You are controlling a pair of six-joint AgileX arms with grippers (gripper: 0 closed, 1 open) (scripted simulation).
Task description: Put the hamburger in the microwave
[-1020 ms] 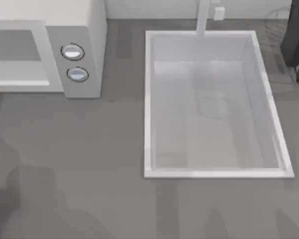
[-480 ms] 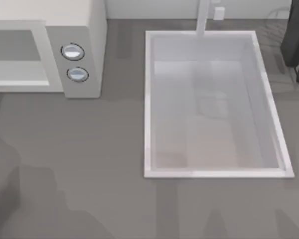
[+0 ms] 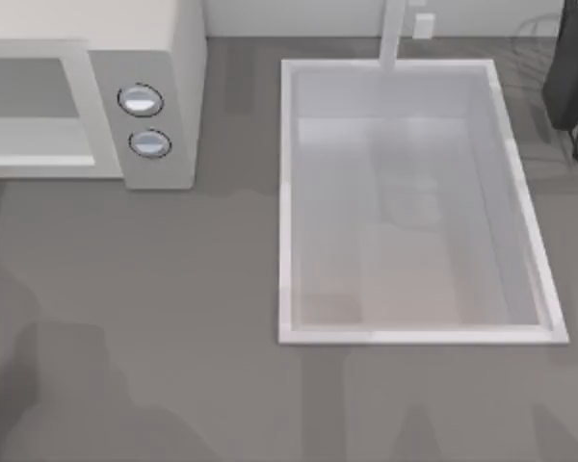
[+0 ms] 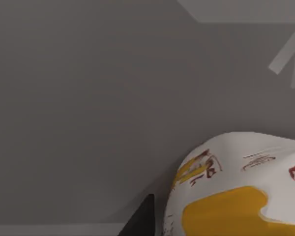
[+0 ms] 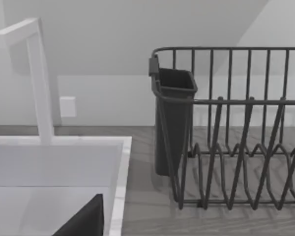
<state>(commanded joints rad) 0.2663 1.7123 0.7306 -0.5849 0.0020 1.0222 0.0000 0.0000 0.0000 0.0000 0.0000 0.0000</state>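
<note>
the microwave (image 3: 87, 91) sits at the desk's (image 3: 173, 289) far left, its cavity facing forward, two knobs (image 3: 141, 100) beside it. right of it lies the sink (image 3: 289, 192), then a dark dish rack (image 5: 236, 147). a white-and-yellow rounded object (image 4: 236, 187) rests on the desk; whether either hand is apart or together cannot be told.

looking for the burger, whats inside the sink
The sink basin shows bare floor and walls, no hamburger. The microwave cavity is cut off at the top view's left edge, so its contents cannot be told.

Dark wire rack (image 5: 236, 147), matt counter (image 3: 173, 289)
</note>
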